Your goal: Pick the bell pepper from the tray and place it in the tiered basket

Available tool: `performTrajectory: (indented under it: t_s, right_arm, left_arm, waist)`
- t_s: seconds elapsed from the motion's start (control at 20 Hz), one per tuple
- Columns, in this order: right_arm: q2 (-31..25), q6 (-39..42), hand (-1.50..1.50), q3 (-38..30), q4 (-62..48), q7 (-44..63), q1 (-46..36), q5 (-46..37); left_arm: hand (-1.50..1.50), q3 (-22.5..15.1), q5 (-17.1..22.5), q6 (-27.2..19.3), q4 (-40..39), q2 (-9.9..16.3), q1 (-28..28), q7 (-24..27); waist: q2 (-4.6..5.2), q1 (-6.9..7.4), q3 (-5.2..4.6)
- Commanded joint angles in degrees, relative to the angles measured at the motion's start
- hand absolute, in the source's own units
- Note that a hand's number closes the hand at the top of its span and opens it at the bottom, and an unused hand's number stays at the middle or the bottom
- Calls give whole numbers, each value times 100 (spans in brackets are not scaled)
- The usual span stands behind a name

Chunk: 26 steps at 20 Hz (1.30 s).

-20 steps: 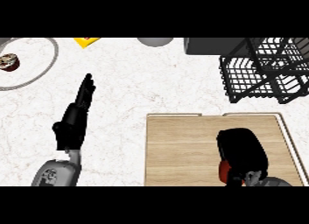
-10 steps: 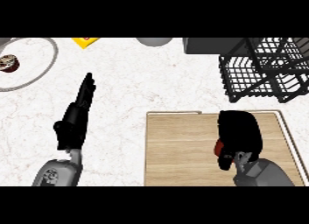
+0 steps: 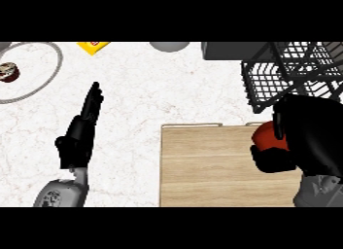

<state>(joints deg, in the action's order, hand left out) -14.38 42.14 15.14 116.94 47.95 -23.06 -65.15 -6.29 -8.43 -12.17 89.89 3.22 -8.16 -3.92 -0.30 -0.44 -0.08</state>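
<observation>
A red bell pepper (image 3: 264, 137) shows only as a small patch under my right hand (image 3: 310, 133), whose fingers and thumb curl round it. Hand and pepper hang over the far right part of the wooden tray (image 3: 202, 165), just short of the black wire tiered basket (image 3: 292, 73) at the upper right. Most of the pepper is hidden by the hand. My left hand (image 3: 80, 129) lies on the white counter left of the tray, fingers straight and pointing away, holding nothing.
A round plate (image 3: 38, 80) with a small brown cupcake (image 3: 6, 71) sits at the far left. A yellow object (image 3: 93, 46) and a grey bowl (image 3: 169, 45) lie along the far edge. A dark grey box (image 3: 231, 50) stands behind the basket.
My right hand has risen and moved away from me toward the basket, carrying the red pepper off the tray's near part. The left hand has stayed where it was.
</observation>
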Motion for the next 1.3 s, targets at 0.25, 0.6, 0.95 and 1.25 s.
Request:
performTrajectory:
  t_s: [0.25, 0.6, 0.95, 1.25]
  right_arm:
    - [162, 1857, 150, -1620, 379, 602, -1887, 449]
    - [777, 1471, 150, -3018, -316, 454, -2919, 807]
    - [-37, 828, 150, -3360, -1777, -131, -3491, 694]
    - [-631, 155, 150, -2963, -2833, -551, -3639, 395]
  left_arm:
    - [0, 112, -16, 18, -223, 6, -150, 159]
    - [0, 179, 135, 168, -165, 31, -214, 17]
    - [0, 57, 20, 131, 34, -40, 34, 83]
    - [0, 219, 14, 108, -207, -60, -381, -111]
  waist:
    - [13, 25, -2]
    - [17, 57, 4]
    - [38, 101, 7]
    - [50, 91, 5]
